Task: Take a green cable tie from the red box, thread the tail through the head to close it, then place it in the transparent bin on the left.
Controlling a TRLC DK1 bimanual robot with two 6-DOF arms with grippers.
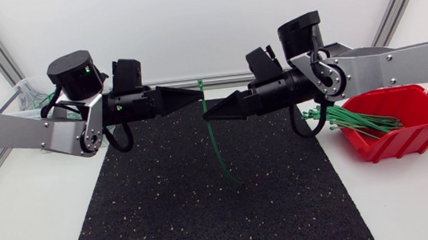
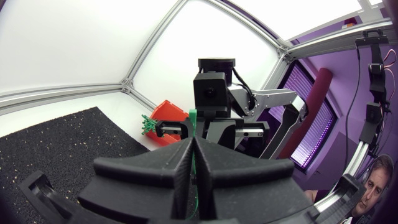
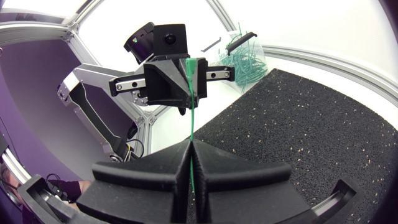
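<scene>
left end effector (image 1: 194, 95): black wedge fingers pressed together; I see it pinching the cable tie (image 1: 214, 140) just under its square head.
right end effector (image 1: 209, 114): fingers closed flat on the thin strap, slightly lower than the left tip.
cable tie: green plastic, held in the air between both tips above the mat (image 1: 207, 215); the tail hangs down in a slight curve.
red box (image 1: 427, 127): hard plastic, open-fronted, on the right of the bench (image 1: 20, 233); spare ties (image 1: 356, 118) stick out in a bundle.
transparent bin (image 1: 18, 93): clear-walled, behind my left arm, green ties inside.
mat: black, speckled, grainy.
</scene>
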